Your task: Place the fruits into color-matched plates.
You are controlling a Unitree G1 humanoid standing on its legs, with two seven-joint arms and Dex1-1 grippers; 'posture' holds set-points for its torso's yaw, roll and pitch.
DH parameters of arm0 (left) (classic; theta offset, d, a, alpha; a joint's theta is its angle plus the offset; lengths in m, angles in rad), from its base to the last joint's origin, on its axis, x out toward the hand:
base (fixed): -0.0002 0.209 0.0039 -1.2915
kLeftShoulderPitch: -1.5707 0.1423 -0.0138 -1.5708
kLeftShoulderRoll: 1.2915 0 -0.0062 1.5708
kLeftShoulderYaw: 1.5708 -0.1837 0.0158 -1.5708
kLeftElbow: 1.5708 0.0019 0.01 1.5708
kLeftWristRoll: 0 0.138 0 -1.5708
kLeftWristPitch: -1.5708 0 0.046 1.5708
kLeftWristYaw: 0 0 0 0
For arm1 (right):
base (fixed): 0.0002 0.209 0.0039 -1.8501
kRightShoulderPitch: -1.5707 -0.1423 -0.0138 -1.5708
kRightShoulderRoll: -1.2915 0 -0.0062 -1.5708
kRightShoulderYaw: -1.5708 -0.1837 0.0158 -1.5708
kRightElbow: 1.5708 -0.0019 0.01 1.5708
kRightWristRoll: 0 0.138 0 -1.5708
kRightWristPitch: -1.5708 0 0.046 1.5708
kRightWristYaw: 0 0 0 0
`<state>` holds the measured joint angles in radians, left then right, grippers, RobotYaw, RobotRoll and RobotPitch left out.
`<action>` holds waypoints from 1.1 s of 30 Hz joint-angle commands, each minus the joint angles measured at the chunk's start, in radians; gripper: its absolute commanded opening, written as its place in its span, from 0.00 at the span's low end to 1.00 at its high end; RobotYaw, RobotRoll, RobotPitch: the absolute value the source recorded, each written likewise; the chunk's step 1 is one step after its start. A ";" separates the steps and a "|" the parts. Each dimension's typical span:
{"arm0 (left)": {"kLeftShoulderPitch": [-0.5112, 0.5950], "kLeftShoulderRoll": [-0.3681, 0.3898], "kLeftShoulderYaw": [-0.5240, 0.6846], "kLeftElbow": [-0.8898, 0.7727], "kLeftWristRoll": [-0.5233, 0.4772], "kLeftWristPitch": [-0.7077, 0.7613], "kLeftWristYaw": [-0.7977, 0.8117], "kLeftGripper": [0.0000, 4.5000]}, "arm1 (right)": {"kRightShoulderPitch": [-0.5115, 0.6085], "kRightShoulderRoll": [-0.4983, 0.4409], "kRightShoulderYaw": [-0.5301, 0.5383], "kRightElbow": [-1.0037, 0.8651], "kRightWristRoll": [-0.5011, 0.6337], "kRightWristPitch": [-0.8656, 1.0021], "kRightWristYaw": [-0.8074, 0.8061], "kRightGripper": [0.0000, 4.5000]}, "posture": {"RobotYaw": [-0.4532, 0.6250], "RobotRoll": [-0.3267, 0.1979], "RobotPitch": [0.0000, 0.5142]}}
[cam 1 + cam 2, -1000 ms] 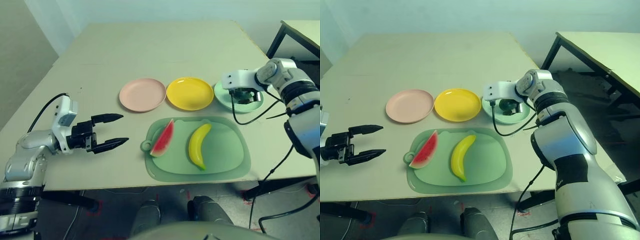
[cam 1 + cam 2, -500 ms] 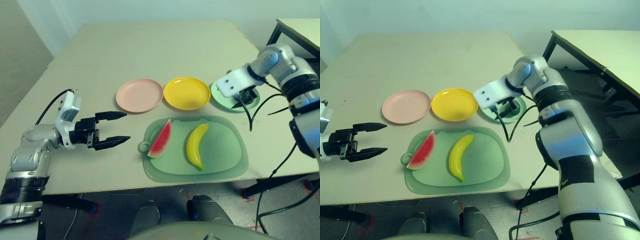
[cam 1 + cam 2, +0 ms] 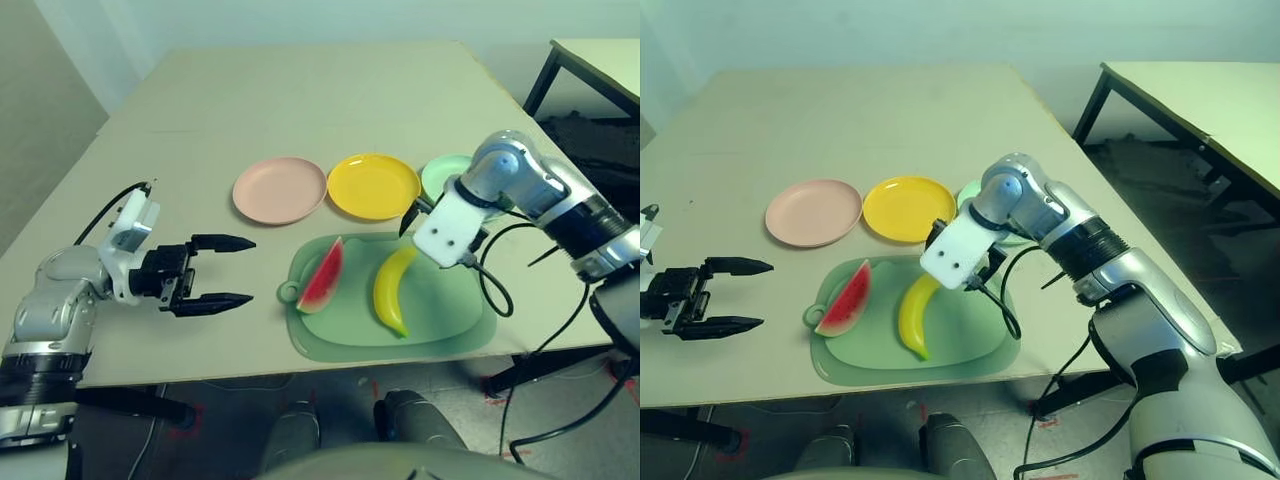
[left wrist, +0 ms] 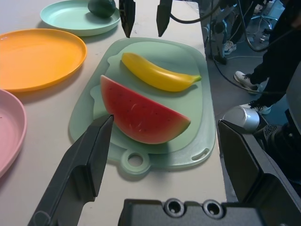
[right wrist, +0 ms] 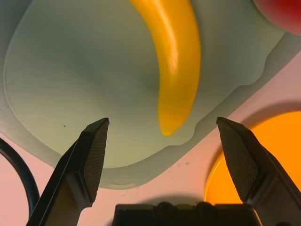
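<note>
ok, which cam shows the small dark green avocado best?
Left wrist view: the small dark green round avocado sits on the mint green plate, partly cropped. In both eye views the right arm hides it.

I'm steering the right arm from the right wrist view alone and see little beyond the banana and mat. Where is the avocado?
Observer: The avocado lies in the mint green plate.
Operator: And the watermelon?
Observer: The watermelon wedge lies on the mat beside the banana, not in the pink plate.
Operator: Is the left arm in the way?
Observer: No. The left pincer is open and holds nothing, over the table off the mat's ring-tab side.
</note>
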<state>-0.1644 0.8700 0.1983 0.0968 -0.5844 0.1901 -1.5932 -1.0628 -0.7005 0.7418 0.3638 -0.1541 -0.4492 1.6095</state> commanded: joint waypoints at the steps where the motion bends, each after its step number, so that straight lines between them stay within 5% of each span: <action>1: 0.012 0.009 -0.001 -0.018 0.000 0.011 0.007 1.00 | 0.032 -0.005 0.029 -0.076 0.036 0.024 0.005 0.99 | 0.36 0.62 0.11; 25: 0.045 0.006 -0.004 -0.054 0.014 0.011 0.066 1.00 | 0.095 0.184 0.035 0.090 -0.130 -0.032 -0.014 0.99 | 0.38 0.62 0.12; 28: 0.049 0.004 -0.001 -0.054 0.013 0.008 0.071 1.00 | 0.099 0.197 0.031 0.131 -0.145 -0.036 -0.022 0.89 | 0.38 0.62 0.13; 33: 0.052 0.004 0.000 -0.050 0.011 0.006 0.074 1.00 | 0.099 0.199 0.022 0.160 -0.156 -0.040 -0.027 0.50 | 0.38 0.62 0.14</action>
<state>-0.1231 0.8700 0.1979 0.0585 -0.5767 0.1982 -1.5206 -0.9724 -0.5087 0.7636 0.5049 -0.2870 -0.4850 1.5963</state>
